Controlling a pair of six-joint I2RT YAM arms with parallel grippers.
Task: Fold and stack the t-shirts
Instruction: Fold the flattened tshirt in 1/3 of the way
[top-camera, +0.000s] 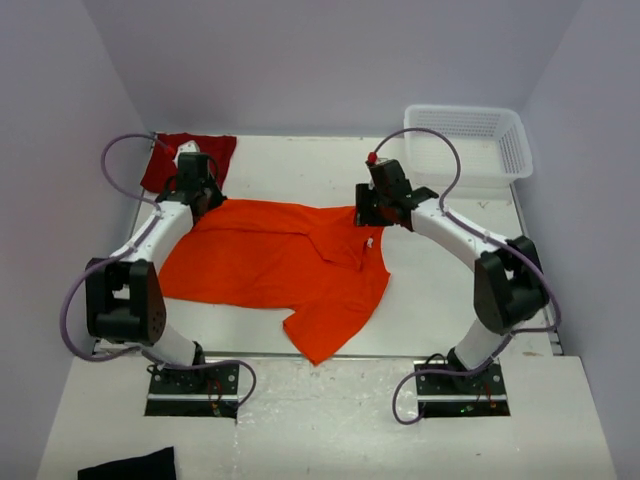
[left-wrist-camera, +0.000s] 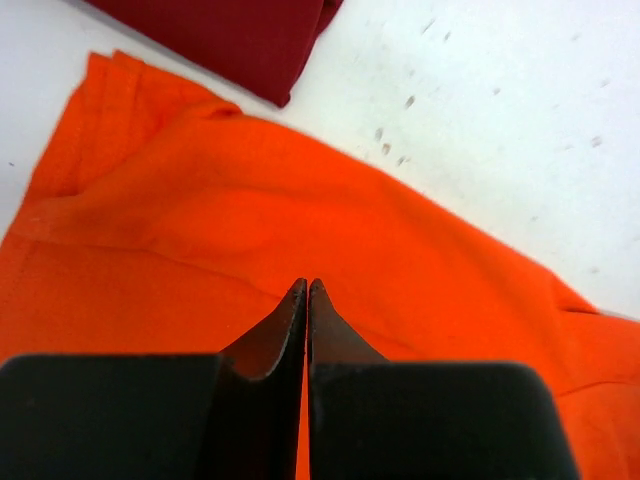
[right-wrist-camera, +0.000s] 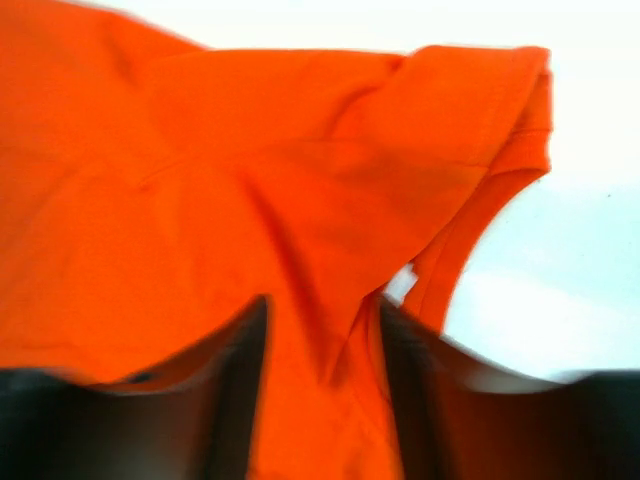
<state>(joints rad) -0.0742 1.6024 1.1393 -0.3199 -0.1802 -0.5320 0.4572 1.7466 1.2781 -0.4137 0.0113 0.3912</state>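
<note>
Orange t-shirt (top-camera: 270, 260) lies spread mid-table (top-camera: 450, 290), long axis running left to right, collar end toward the right arm, one sleeve trailing toward the near edge. Crimson t-shirt (top-camera: 160, 165) lies folded at the far left corner, just beyond the orange one.

Left gripper (left-wrist-camera: 305, 285): fingers pressed together at the shirt's far left edge. No cloth is pinched.

Right gripper (right-wrist-camera: 323, 305): fingers apart, in the air above the orange cloth near the collar. View is blurred.

Judgement: each arm is placed at its own end of the far edge. The fold should carry that edge toward the near side.
</note>
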